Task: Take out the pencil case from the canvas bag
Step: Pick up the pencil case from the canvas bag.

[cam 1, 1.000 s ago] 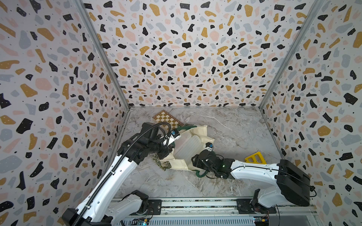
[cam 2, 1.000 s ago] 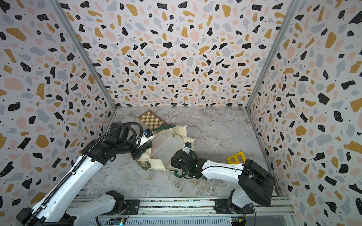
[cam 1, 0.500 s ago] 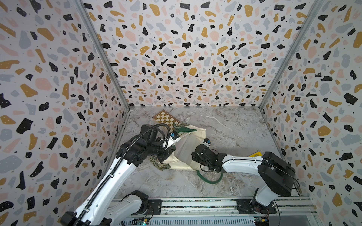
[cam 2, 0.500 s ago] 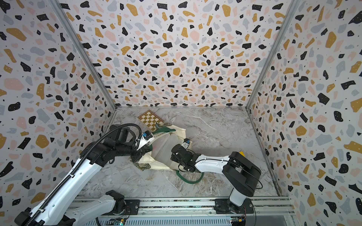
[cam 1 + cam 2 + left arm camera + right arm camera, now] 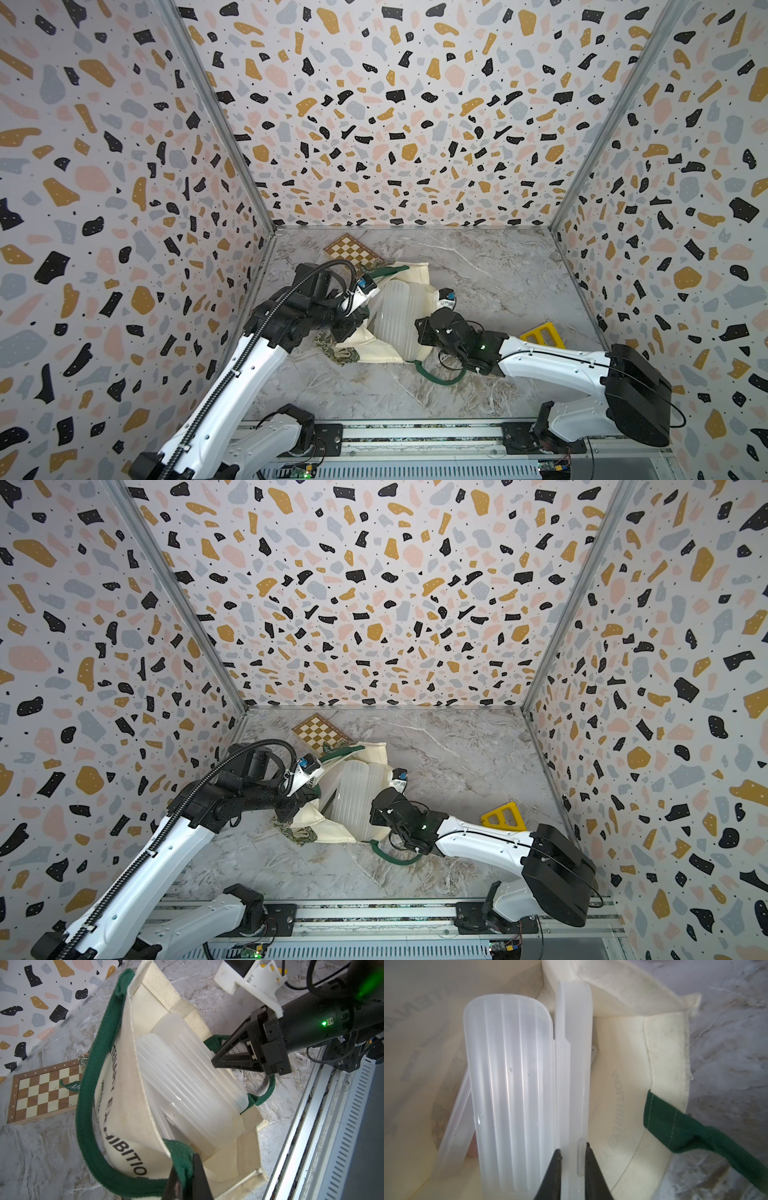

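Note:
The cream canvas bag point(image 5: 417, 273) point(image 5: 376, 752) lies on its side on the marble table, mouth toward the right arm. My left gripper point(image 5: 184, 1162) point(image 5: 353, 326) is shut on its dark green handle point(image 5: 89, 1084) and holds the upper side up. Inside rests the pencil case point(image 5: 187, 1084) point(image 5: 392, 320) point(image 5: 353, 800), a ribbed translucent plastic box. My right gripper point(image 5: 572, 1147) point(image 5: 214, 1059) reaches into the mouth. Its fingers are shut on the pencil case's point(image 5: 508, 1084) narrow side edge. The other handle point(image 5: 440, 376) trails loose on the table.
A wooden chessboard point(image 5: 351, 251) point(image 5: 320, 733) lies behind the bag, near the left wall. A yellow triangular piece point(image 5: 540, 334) point(image 5: 503, 816) sits by the right wall, beyond the right arm. The arms' rail point(image 5: 415, 432) runs along the front edge. Patterned walls close three sides.
My right gripper's jaws have closed on the pencil case's edge, and the right arm's elbow has swung. The left gripper has kept its hold on the handle.

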You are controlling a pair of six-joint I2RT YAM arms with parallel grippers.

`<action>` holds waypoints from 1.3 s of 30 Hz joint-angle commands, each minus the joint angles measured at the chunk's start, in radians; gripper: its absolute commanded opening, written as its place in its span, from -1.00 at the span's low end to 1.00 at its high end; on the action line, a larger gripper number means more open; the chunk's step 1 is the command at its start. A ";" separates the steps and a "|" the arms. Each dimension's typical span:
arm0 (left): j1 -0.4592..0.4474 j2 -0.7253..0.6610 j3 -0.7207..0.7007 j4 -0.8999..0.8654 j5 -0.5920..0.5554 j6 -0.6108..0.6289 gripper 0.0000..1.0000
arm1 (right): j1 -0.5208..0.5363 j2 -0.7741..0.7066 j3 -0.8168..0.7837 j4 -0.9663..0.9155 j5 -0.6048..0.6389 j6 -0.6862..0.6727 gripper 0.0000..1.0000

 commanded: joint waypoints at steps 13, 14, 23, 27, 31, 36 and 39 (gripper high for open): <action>0.034 -0.009 0.030 0.073 0.074 -0.051 -1.00 | -0.003 -0.032 -0.036 -0.017 -0.082 -0.074 -1.00; 0.035 -0.010 0.031 0.071 0.079 -0.049 -1.00 | -0.002 -0.025 -0.036 -0.013 -0.088 -0.079 -1.00; 0.037 -0.012 0.035 0.065 0.121 -0.046 -1.00 | -0.009 0.061 -0.019 0.085 -0.192 -0.157 -0.87; 0.039 -0.017 0.030 0.062 0.143 -0.043 -1.00 | -0.010 0.094 -0.014 0.141 -0.248 -0.181 -0.74; 0.040 -0.018 0.029 0.060 0.145 -0.041 -1.00 | -0.009 0.127 -0.007 0.162 -0.265 -0.193 -0.66; 0.041 -0.020 0.028 0.060 0.156 -0.040 -1.00 | -0.006 0.154 -0.016 0.227 -0.302 -0.227 -0.53; 0.041 -0.020 0.027 0.063 0.162 -0.038 -1.00 | 0.001 0.163 -0.031 0.279 -0.314 -0.261 -0.40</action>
